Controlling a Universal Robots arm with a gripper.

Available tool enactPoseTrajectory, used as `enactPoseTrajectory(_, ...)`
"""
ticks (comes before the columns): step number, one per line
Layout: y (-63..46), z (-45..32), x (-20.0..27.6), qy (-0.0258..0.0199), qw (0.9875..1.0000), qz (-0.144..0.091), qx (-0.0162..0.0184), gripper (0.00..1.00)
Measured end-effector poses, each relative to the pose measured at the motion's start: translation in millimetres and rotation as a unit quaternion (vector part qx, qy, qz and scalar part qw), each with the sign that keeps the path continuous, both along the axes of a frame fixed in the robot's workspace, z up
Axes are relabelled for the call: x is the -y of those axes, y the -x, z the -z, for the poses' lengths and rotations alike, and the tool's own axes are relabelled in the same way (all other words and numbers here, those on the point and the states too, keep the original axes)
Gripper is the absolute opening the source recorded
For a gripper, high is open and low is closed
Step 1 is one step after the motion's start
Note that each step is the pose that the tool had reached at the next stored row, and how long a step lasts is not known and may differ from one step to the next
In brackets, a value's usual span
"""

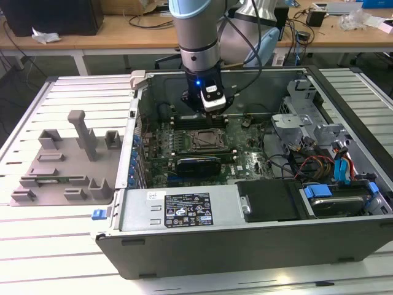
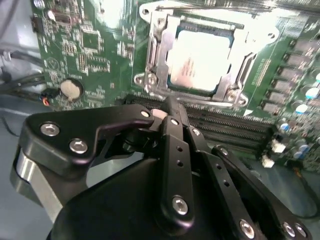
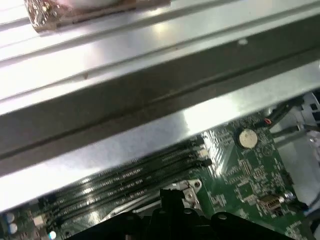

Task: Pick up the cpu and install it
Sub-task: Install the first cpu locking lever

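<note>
Claw: the gripper [image 2: 171, 102] is closed, its black fingers [image 2: 176, 150] drawn together to a single tip. It grips nothing and is apart from the cpu.
Claw position: in the exterior view the gripper [image 1: 212, 112] hangs inside the computer case [image 1: 245, 246], over the far edge of the socket frame [image 1: 206, 139].
Cpu: the cpu [image 2: 200, 60] lies flat in the socket frame [image 2: 152, 55], silvery top up, with the metal frame around it on all sides.
Second wrist view: this view confirms the seating of the cpu. The claw's tip is just beside the frame's edge, between the frame and the memory slots [image 2: 225, 122]. Whether the frame is latched cannot be told.
First wrist view: this view faces the other way. It shows the case wall [image 3: 150, 100] as a bright metal band, the memory slots [image 3: 125, 177] below it, and the dark tip of the gripper [image 3: 172, 197].
Both wrist views: a coin battery [image 2: 70, 89] [image 3: 246, 138] sits on the green motherboard [image 2: 90, 45], well apart from the socket.
Exterior view: a grey tray [image 1: 67, 160] with upright posts rests on the slatted table [image 1: 37, 246] at the exterior view's left of the case, well apart from the claw. The power supply [image 1: 178, 209] occupies the near side of the case.
</note>
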State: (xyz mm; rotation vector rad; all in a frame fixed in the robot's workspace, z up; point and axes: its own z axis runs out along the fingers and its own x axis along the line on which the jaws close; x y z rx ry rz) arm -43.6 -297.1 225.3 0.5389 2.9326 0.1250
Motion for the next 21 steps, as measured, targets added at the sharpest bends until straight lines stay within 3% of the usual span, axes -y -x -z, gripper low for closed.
enactPoseTrajectory(2,-0.1,0.0,0.6,0.0113,0.9999,0.000,-0.0007,0.11)
enactPoseTrajectory(7,-0.1,0.0,0.6,0.0135,0.9999,0.000,-0.0020,0.11)
enactPoseTrajectory(8,-0.3,0.2,0.5,0.0134,0.9999,0.000,-0.0086,0.11)
enactPoseTrajectory(10,-1.7,0.3,0.6,0.0136,0.9992,0.000,-0.0377,0.11)
enactPoseTrajectory(11,-1.9,0.4,0.6,0.0136,0.9989,-0.001,-0.0454,0.11)
enactPoseTrajectory(13,-1.9,0.4,0.6,0.0136,0.9988,-0.001,-0.0477,0.11)
enactPoseTrajectory(16,-1.9,0.4,0.6,0.0155,0.9985,-0.023,-0.0473,0.11)
enactPoseTrajectory(21,-1.9,0.6,0.6,0.0220,0.9957,-0.076,-0.0471,0.11)
